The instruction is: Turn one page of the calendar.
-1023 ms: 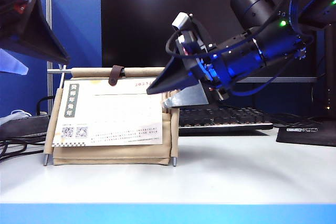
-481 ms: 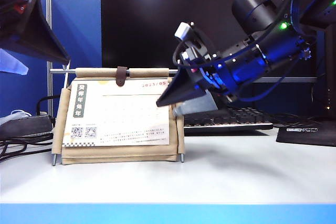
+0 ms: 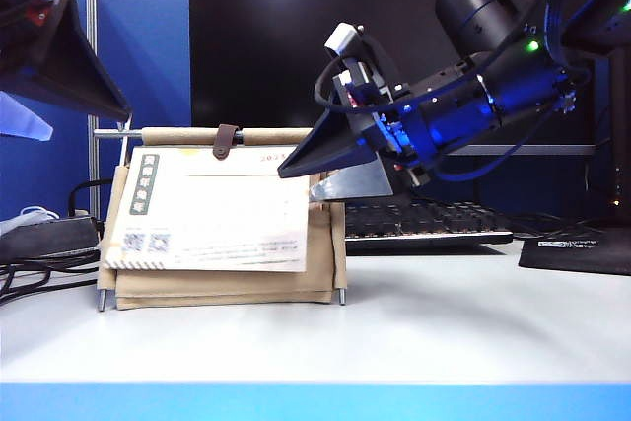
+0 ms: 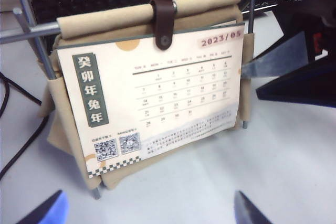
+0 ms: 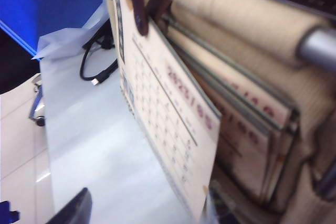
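Prising page (image 3: 212,209) off calendar (image 3: 320,244) at its right edge | right gripper (image 3: 314,175) jaws part open, one tip behind that edge, nothing clamped | page's long axis left-right | left gripper (image 4: 149,211) wide, raised far left | right arm nearer.

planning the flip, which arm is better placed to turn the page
Right, probably. The right gripper is open at the page's top right edge, which already stands off the calendar. The left gripper hangs open, well back from it.
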`<state>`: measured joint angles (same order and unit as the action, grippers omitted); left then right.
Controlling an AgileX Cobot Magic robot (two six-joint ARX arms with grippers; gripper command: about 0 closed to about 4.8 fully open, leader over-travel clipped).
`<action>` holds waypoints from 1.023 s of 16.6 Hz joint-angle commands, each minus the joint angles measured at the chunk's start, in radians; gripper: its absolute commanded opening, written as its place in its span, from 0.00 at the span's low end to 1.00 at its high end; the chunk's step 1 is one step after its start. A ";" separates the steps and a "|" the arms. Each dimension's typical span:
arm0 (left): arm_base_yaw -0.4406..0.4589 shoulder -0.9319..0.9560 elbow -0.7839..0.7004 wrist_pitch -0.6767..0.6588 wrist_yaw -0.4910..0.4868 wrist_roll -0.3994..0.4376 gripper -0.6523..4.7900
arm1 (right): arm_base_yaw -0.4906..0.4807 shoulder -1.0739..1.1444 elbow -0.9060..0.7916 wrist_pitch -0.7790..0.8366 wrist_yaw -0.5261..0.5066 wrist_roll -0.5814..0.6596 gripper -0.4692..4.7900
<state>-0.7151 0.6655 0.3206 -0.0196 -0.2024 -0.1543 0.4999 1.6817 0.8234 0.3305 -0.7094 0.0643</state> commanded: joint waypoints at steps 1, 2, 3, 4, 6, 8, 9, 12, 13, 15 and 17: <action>0.000 0.000 0.002 0.006 -0.003 -0.003 0.88 | 0.003 0.010 0.002 0.010 -0.062 0.016 0.62; 0.000 0.000 0.002 0.006 -0.003 -0.003 0.88 | 0.003 0.020 0.002 0.008 -0.081 0.018 0.62; 0.000 0.000 0.002 0.006 -0.003 -0.003 0.88 | 0.003 0.031 0.002 0.003 -0.087 0.020 0.62; 0.000 0.000 0.002 0.006 -0.003 -0.003 0.88 | 0.003 0.047 0.002 0.003 -0.103 0.022 0.62; -0.001 0.000 0.002 0.006 -0.002 -0.003 0.88 | 0.003 0.087 0.002 0.013 -0.125 0.041 0.62; -0.001 0.000 0.002 0.005 -0.001 -0.003 0.88 | 0.003 0.103 0.002 0.027 -0.130 0.042 0.62; -0.001 0.000 0.002 0.005 0.001 -0.003 0.88 | 0.003 0.103 0.002 0.038 -0.131 0.042 0.62; -0.001 0.000 0.002 0.005 0.001 -0.003 0.88 | 0.003 0.103 0.002 0.109 -0.132 0.097 0.62; -0.001 0.000 0.002 0.005 0.001 -0.003 0.88 | 0.004 0.103 0.002 0.119 -0.131 0.106 0.61; -0.001 0.000 0.002 0.005 0.001 -0.003 0.88 | 0.010 0.109 0.002 0.123 -0.131 0.121 0.61; -0.001 0.000 0.002 0.006 0.001 -0.003 0.88 | 0.019 0.123 0.002 0.123 -0.133 0.125 0.61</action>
<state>-0.7155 0.6662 0.3206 -0.0196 -0.2020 -0.1543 0.5117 1.7977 0.8238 0.4385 -0.8341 0.1799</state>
